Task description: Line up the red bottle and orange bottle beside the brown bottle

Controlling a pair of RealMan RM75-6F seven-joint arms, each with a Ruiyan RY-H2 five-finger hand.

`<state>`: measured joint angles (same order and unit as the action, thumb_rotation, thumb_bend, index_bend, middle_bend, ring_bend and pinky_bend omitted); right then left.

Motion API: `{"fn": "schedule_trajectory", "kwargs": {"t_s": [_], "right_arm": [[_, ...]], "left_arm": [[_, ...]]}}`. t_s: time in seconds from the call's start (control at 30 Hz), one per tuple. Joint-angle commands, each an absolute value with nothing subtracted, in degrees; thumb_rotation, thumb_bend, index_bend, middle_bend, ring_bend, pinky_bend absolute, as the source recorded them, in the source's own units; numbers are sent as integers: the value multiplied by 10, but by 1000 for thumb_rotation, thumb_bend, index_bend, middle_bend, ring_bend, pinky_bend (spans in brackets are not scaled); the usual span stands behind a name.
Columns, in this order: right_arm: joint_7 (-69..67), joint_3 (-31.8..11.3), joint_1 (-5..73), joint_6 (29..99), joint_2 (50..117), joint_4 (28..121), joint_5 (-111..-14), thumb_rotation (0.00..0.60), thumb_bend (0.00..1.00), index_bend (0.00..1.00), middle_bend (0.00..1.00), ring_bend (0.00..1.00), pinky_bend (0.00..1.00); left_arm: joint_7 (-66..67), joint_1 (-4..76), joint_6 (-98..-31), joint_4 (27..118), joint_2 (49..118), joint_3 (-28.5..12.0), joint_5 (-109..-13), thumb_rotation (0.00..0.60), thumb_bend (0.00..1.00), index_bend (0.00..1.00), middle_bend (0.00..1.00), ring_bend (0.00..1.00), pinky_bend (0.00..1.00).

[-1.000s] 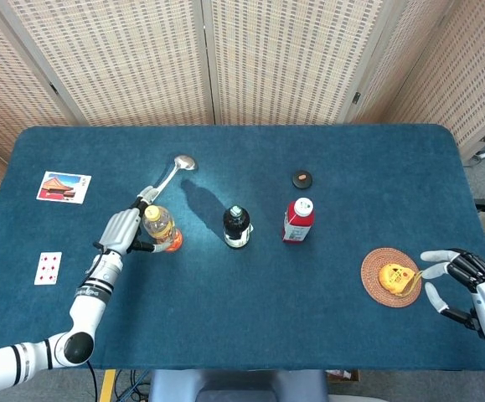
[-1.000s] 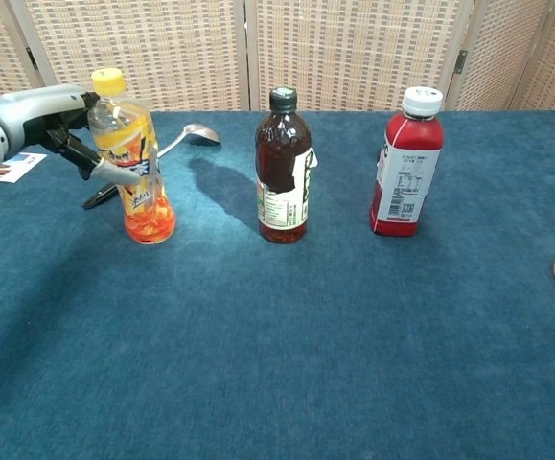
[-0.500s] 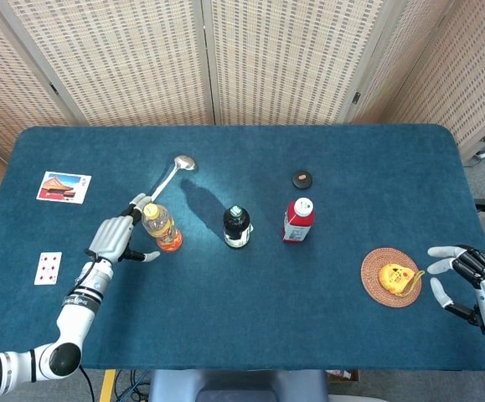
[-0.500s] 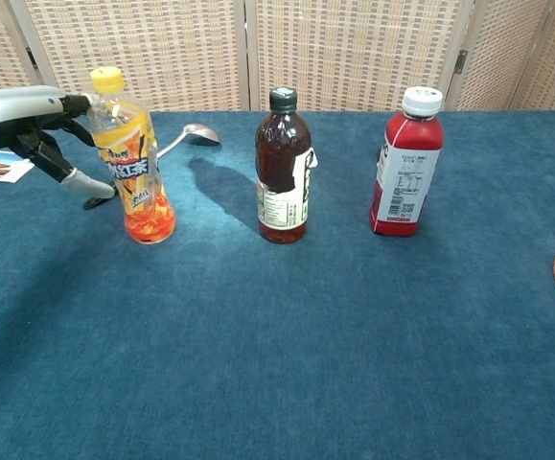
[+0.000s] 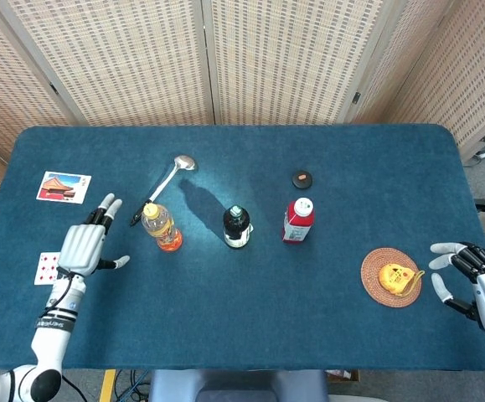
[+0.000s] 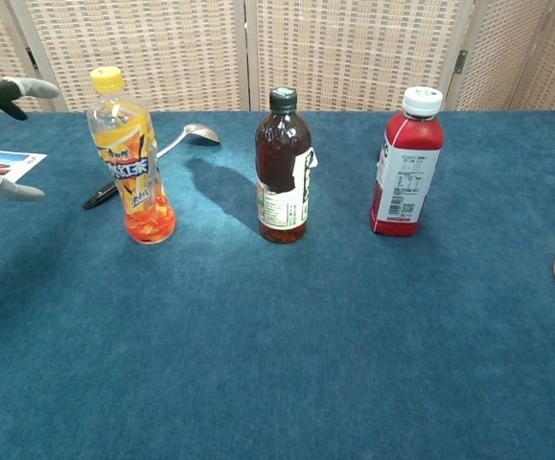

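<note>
The left robot hand (image 5: 81,248) hovers over the blue-covered bench (image 5: 225,318), fingers spread apart and holding nothing, well clear of the bottles. The right robot hand (image 5: 477,280) sits at the far right edge, likewise splayed and empty, just beside a round woven coaster (image 5: 374,270) that carries a small yellow object (image 5: 396,277).

Nearest the left robot hand stands the clear plastic orange bottle with a yellow cap (image 6: 130,156), upright. Next along is the dark brown bottle with a black cap (image 6: 283,166), then the red bottle with a white cap and white label (image 6: 405,162). All three stand upright in a rough row, apart from one another, so the line-up looks essentially done.

Should any need nudging, these look like drink bottles: moderately heavy, stiff enough not to crush, but tall and narrow, so likely to tip if pushed near the cap. The smooth plastic and glossy labels may slip; wrapping the mid-body, at the label, seems safest.

Behind the orange bottle lies a metal spoon with a dark handle (image 5: 165,184); a small dark round lid (image 5: 301,178) lies beyond the red bottle. A picture card (image 5: 64,186) and a playing card (image 5: 46,268) lie at the left.
</note>
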<state>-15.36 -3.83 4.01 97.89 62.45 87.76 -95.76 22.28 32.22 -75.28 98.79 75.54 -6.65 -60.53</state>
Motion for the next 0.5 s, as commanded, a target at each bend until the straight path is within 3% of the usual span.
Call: {"fn": "schedule_trajectory", "kwargs": {"t_s": [0.03, 0.13, 0.3, 0.5], "right_arm": [[-134, -41, 41, 970, 626, 879, -948, 600, 399, 515, 377, 300, 414], [-104, -42, 41, 953, 623, 886, -933, 600, 399, 515, 377, 300, 414], [-65, -44, 40, 927, 612, 906, -903, 600, 399, 515, 379, 299, 414], [-43, -45, 39, 903, 599, 929, -876, 600, 399, 515, 382, 300, 415]], "left_arm": [[224, 284, -804, 969, 752, -34, -667, 600, 34, 4, 0, 133, 408], [222, 255, -839, 968, 738, -10, -714, 600, 34, 81, 21, 133, 407], [238, 205, -890, 973, 717, 27, -760, 600, 34, 207, 206, 214, 407], [256, 153, -921, 971, 702, 61, -793, 600, 33, 227, 289, 250, 407]]}}
